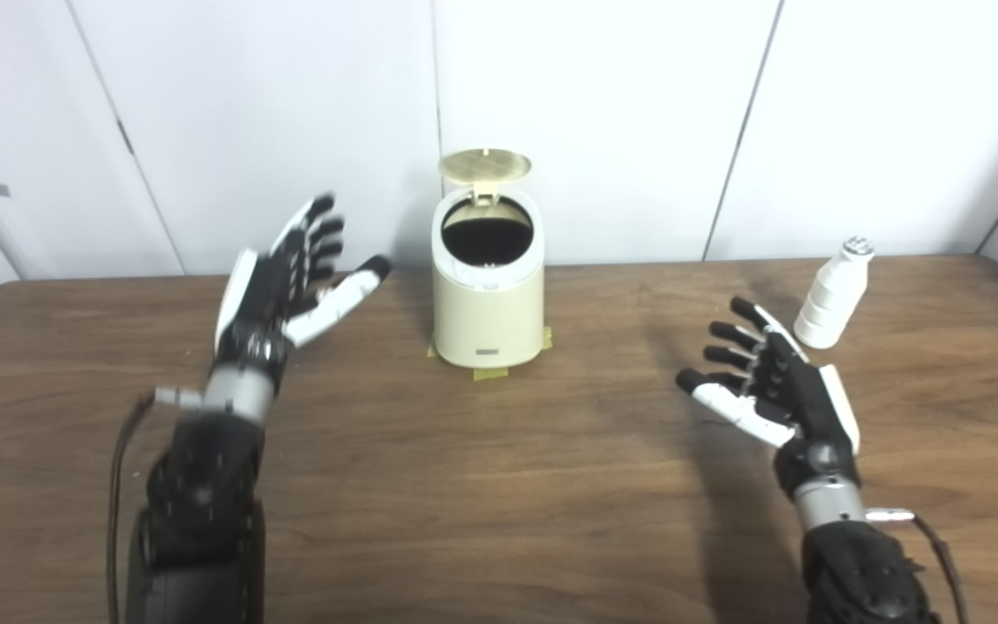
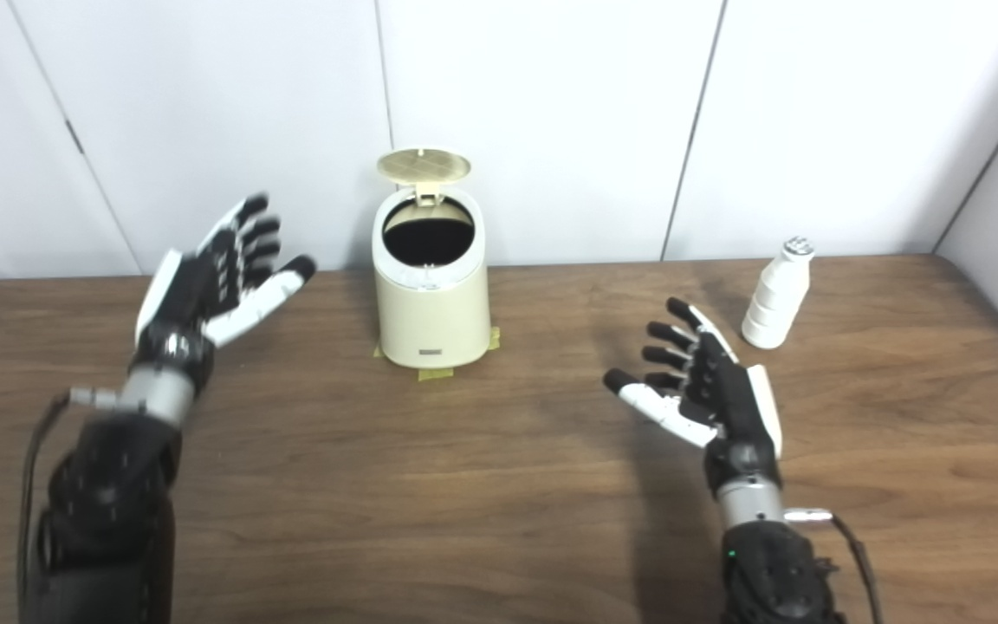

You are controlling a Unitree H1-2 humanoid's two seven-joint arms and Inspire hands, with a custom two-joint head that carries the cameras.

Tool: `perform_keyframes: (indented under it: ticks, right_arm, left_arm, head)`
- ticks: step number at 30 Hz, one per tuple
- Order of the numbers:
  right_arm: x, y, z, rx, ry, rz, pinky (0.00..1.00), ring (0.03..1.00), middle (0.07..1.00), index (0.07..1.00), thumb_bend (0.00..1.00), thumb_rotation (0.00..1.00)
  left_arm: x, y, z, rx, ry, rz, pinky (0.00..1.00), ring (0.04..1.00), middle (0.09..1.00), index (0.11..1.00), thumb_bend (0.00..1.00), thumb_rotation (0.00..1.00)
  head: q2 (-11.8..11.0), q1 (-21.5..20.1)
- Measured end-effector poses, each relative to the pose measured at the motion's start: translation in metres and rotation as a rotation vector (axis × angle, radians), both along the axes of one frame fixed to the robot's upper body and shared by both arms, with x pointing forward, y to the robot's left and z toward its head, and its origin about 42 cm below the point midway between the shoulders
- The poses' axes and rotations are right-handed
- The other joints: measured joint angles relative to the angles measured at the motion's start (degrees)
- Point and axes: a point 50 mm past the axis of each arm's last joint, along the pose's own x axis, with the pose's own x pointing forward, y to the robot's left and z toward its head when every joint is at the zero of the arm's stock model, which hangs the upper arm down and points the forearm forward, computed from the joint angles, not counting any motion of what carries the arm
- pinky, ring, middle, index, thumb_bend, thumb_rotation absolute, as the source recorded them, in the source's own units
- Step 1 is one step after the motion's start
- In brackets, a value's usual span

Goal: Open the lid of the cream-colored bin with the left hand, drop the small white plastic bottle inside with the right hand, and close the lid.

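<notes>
At far centre, bin [image 1: 488,286] with lid [image 1: 484,165] up, apparently empty. Far right, bottle [image 1: 832,295] upright, untouched. Left hand [image 1: 278,290] and right hand [image 1: 772,386] spread, holding nothing. Drop and closing pending.

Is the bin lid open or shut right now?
Open. The lid stands tipped back above the cream bin, and the dark opening shows beneath it.

Light: bright, even, overhead; white wall panels [image 1: 603,113] slightly washed out.
Shadows: soft, on table [image 1: 499,485] beneath both hands.
Glare: faint sheen on wood.
Blur: left hand [image 1: 278,290] smeared; rest slightly soft.
</notes>
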Motion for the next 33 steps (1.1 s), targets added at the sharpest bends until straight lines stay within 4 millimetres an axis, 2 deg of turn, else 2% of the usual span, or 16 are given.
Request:
perform_keyframes:
  ticks: [3,8,13,14,17,21,25,29,33]
  right_arm:
    - [-0.002,-0.012,0.004,-0.027,-0.011,-0.049,0.61,0.69,0.747,0.804,0.78,0.24]
    - [-0.007,-0.016,0.024,-0.08,-0.074,-0.087,0.7,0.737,0.773,0.798,0.83,0.24]
    - [-0.012,-0.036,0.027,-0.115,-0.079,-0.154,0.67,0.73,0.769,0.788,0.88,0.18]
    - [-0.013,-0.039,0.028,-0.114,-0.081,-0.178,0.67,0.724,0.772,0.791,0.87,0.16]
    - [-0.015,-0.043,0.027,-0.114,-0.073,-0.217,0.68,0.721,0.777,0.799,0.84,0.13]
    - [-0.017,-0.045,0.023,-0.113,-0.065,-0.254,0.73,0.771,0.796,0.813,0.82,0.12]
    - [-0.018,-0.047,0.024,-0.138,-0.062,-0.289,0.79,0.803,0.814,0.82,0.81,0.14]
    - [-0.016,-0.054,0.028,-0.179,-0.057,-0.31,0.69,0.795,0.823,0.837,0.84,0.15]
    - [-0.008,-0.064,0.037,-0.26,-0.05,-0.323,0.66,0.809,0.869,0.867,0.88,0.21]
  left_arm:
    - [-0.009,0.001,-0.01,-0.01,0.023,0.01,0.86,0.871,0.896,0.959,0.75,0.36]
    - [-0.019,-0.005,-0.019,-0.021,0.045,-0.011,0.88,0.881,0.897,0.959,0.78,0.36]
    - [-0.025,-0.002,-0.027,-0.027,0.069,-0.015,0.91,0.89,0.902,0.97,0.79,0.3]
    - [-0.025,-0.002,-0.027,-0.027,0.068,-0.016,0.9,0.887,0.899,0.969,0.78,0.3]
    - [-0.025,0.001,-0.026,-0.01,0.068,-0.018,0.87,0.874,0.892,0.962,0.78,0.3]
    - [-0.025,0.007,-0.025,0.013,0.067,-0.016,0.87,0.869,0.889,0.96,0.77,0.28]
    - [-0.024,0.014,-0.024,0.039,0.067,-0.014,0.88,0.873,0.883,0.96,0.79,0.28]
    - [-0.024,0.017,-0.024,0.045,0.068,-0.016,0.9,0.875,0.887,0.965,0.81,0.24]
    - [-0.025,0.017,-0.024,0.041,0.072,-0.031,0.9,0.875,0.89,0.966,0.81,0.22]
  head:
    - [0.09,-0.35]
    - [0.26,-2.37]
    - [0.18,-5.8]
    - [-0.17,-7.28]
    - [-0.26,-8.08]
    - [-0.44,-11.16]
    - [-0.35,-12.04]
    - [-0.18,-12.57]
    - [-0.18,-12.57]
